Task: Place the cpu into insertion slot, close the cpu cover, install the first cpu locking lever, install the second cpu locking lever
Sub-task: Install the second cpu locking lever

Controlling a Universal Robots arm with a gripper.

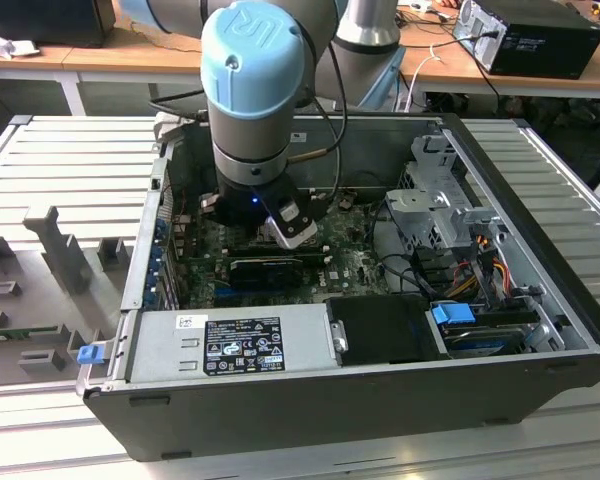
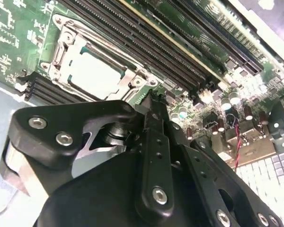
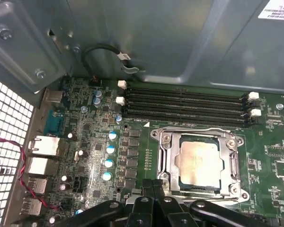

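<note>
The cpu (image 3: 200, 162) lies flat in the insertion slot (image 3: 166, 163) on the green board, silvery face up, with the cpu cover (image 3: 235, 163) framing it, apparently folded down so the levers can lock it. Just beside the socket hovers the pincer (image 3: 154, 189), its black fingers (image 2: 154, 124) drawn together and holding nothing. Around them sit the memory slots (image 3: 187, 101) inside the open computer case (image 1: 540, 210) on the slatted bench (image 1: 70, 160).
</note>
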